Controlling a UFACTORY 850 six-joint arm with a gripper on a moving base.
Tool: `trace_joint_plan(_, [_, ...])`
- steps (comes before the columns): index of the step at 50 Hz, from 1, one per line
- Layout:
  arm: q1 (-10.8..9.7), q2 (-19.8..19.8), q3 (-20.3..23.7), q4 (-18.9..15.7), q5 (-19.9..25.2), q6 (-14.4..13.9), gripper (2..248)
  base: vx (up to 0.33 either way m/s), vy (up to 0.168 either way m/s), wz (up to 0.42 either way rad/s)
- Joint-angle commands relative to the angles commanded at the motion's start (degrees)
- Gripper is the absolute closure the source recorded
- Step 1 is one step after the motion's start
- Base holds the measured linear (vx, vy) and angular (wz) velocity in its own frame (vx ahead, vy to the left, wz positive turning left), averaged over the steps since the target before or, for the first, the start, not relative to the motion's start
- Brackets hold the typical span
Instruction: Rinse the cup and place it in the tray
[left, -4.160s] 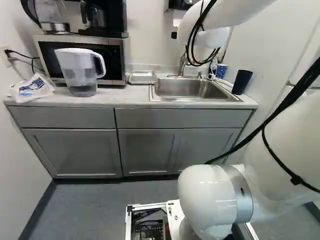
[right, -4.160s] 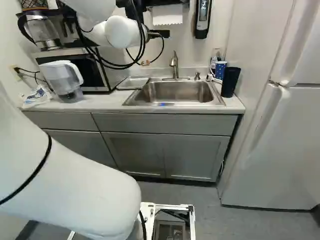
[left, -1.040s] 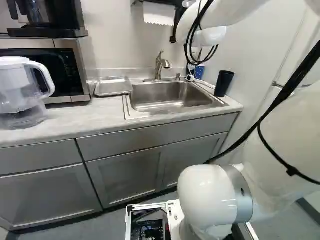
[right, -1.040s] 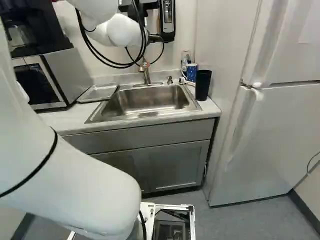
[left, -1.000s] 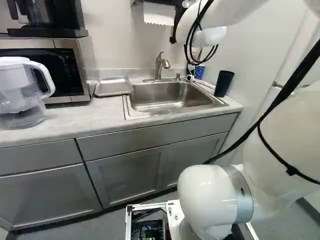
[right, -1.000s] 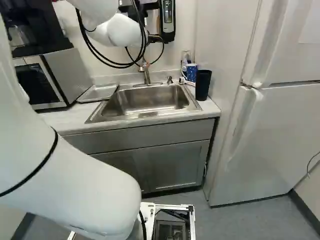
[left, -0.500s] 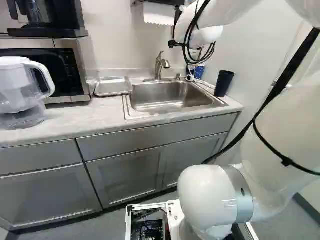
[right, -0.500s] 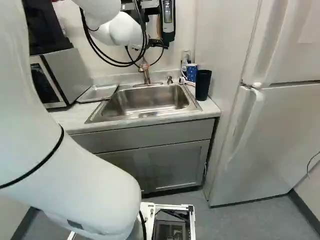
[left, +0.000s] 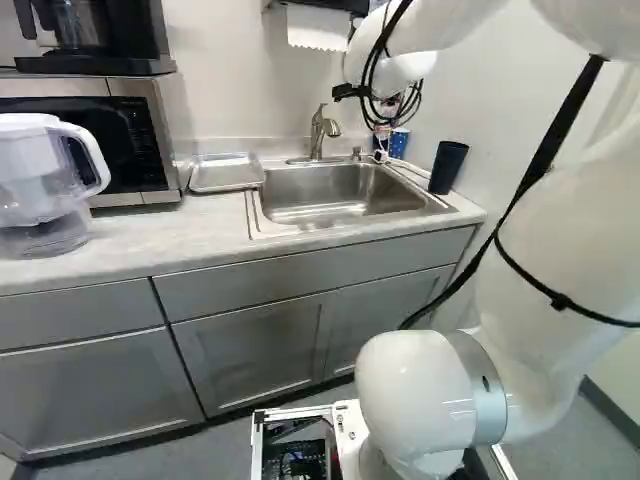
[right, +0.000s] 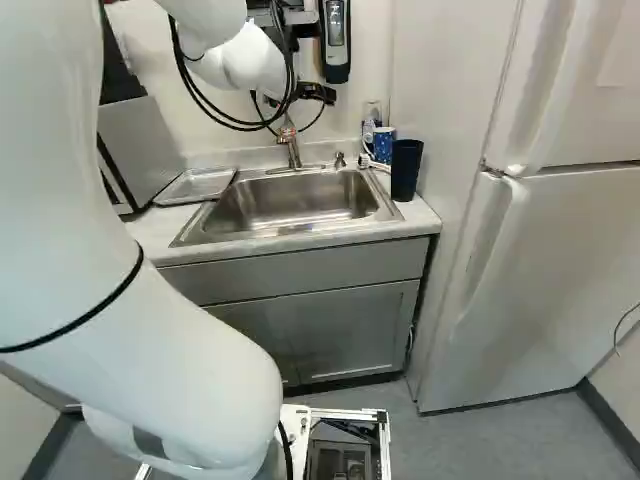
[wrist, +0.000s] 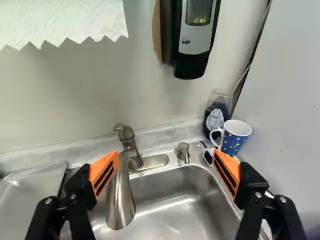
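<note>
Reaches ahead with the tall, bent white arm (right: 140, 330), forearm high and wrist aimed down toward the steel sink (left: 335, 195). Spreads the black gripper (right: 288, 131) wide, with one finger in front of the brushed-metal tap (wrist: 120, 197). Shows the dotted blue mug (wrist: 234, 141) upright by the sink's far right corner, beside the clear bottle (wrist: 215, 119). Crowds it nearer the counter's right edge with the black tumbler (left: 448, 168). Leaves the flat metal tray (left: 226, 173) along the sink's left edge.
</note>
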Motion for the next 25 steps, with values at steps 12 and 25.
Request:
trace_joint_plan(12, [0.7,-2.6,-2.6,0.6,-0.8,0.0,3,0.000,0.000,0.000])
trace_joint_plan(25, [1.4,-5.5,-5.5,1.2,-1.6,0.0,3,0.000,0.000,0.000])
